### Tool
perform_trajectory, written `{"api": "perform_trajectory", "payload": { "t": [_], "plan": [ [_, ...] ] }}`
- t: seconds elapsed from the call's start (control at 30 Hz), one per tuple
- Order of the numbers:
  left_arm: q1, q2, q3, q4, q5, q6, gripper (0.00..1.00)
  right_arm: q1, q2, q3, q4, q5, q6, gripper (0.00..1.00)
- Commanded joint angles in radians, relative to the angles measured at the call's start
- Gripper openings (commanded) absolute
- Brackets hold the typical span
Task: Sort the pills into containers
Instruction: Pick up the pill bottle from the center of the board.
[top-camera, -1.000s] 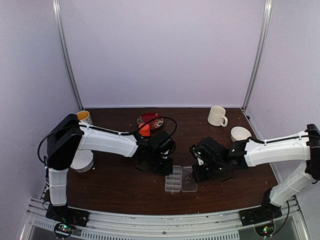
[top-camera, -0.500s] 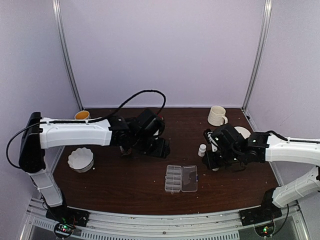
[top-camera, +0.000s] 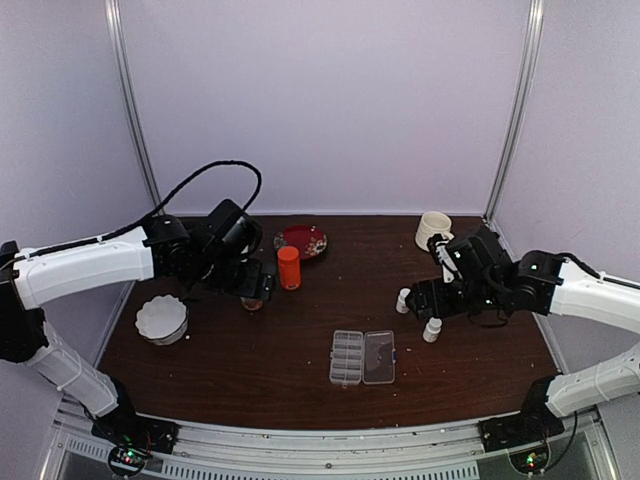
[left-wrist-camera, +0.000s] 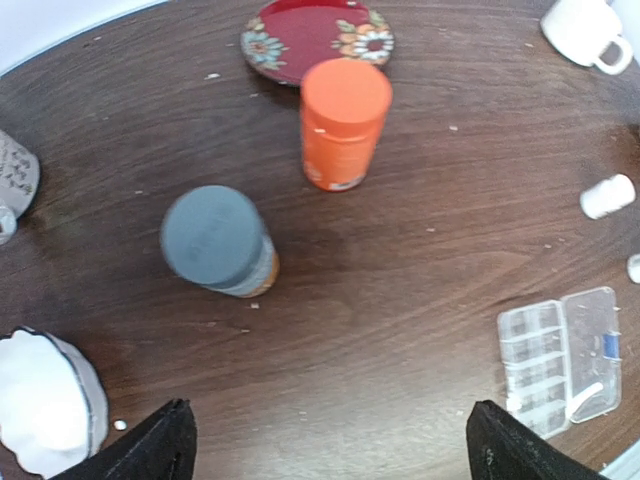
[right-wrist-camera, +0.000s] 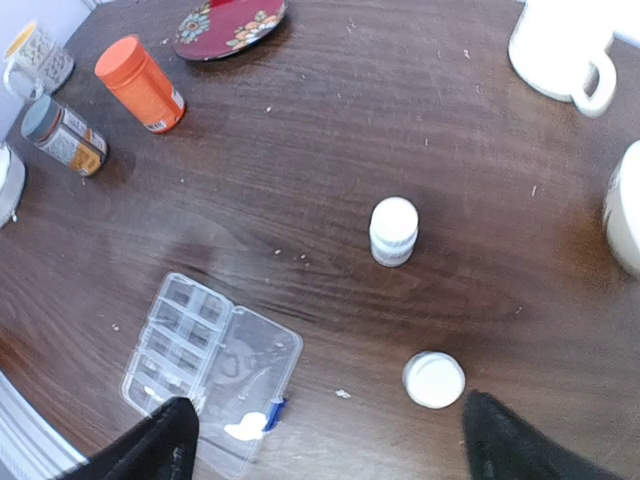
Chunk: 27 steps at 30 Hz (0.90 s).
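Observation:
The clear organiser box (top-camera: 362, 358) lies open on the dark table, its containers (right-wrist-camera: 175, 335) on the left and its lid flat on the right; what is in them I cannot make out. Tiny whitish pills (right-wrist-camera: 343, 393) lie scattered on the wood, one near the scalloped bowl (left-wrist-camera: 120, 425). My left gripper (left-wrist-camera: 330, 450) hangs open over bare table, short of the grey-capped bottle (left-wrist-camera: 215, 242), with the organiser (left-wrist-camera: 558, 350) off to its right. My right gripper (right-wrist-camera: 330, 440) is open too, above the table between the organiser and a white bottle (right-wrist-camera: 434, 379).
An orange bottle (top-camera: 289, 267) stands by a red plate (top-camera: 301, 240). Two small white bottles (top-camera: 404, 300) (top-camera: 432, 329) stand right of centre. A white mug (top-camera: 434, 231) is at the back right, a scalloped bowl (top-camera: 162, 318) at the left, and a patterned cup (right-wrist-camera: 38, 55) behind it.
Both arms have lifted away from the organiser, the left swinging back left, the right back right. Both grippers have gone from shut or partly open to wide open. The white bottles now stand uncovered.

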Motion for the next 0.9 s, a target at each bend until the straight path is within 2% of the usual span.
{"api": "perform_trajectory", "payload": {
  "t": [0.0, 0.2, 0.37, 0.47, 0.87],
  "plan": [
    [0.082, -0.016, -0.014, -0.052, -0.012, 0.066, 0.98, -0.011, -0.026, 0.037, -0.038, 0.046, -0.026, 0.99],
    [0.201, 0.023, -0.028, -0.013, 0.072, 0.126, 0.97, -0.013, -0.045, 0.038, -0.032, 0.056, -0.032, 1.0],
    [0.251, 0.102, 0.01, 0.008, 0.108, 0.179, 0.97, -0.014, -0.052, 0.038, -0.022, 0.059, -0.04, 1.0],
    [0.294, 0.154, 0.037, 0.021, 0.176, 0.198, 0.96, -0.014, -0.045, 0.041, -0.022, 0.058, -0.041, 1.0],
    [0.325, 0.267, 0.135, 0.051, 0.231, 0.24, 0.93, -0.016, -0.018, 0.032, -0.005, 0.052, -0.04, 1.0]
  ]
}}
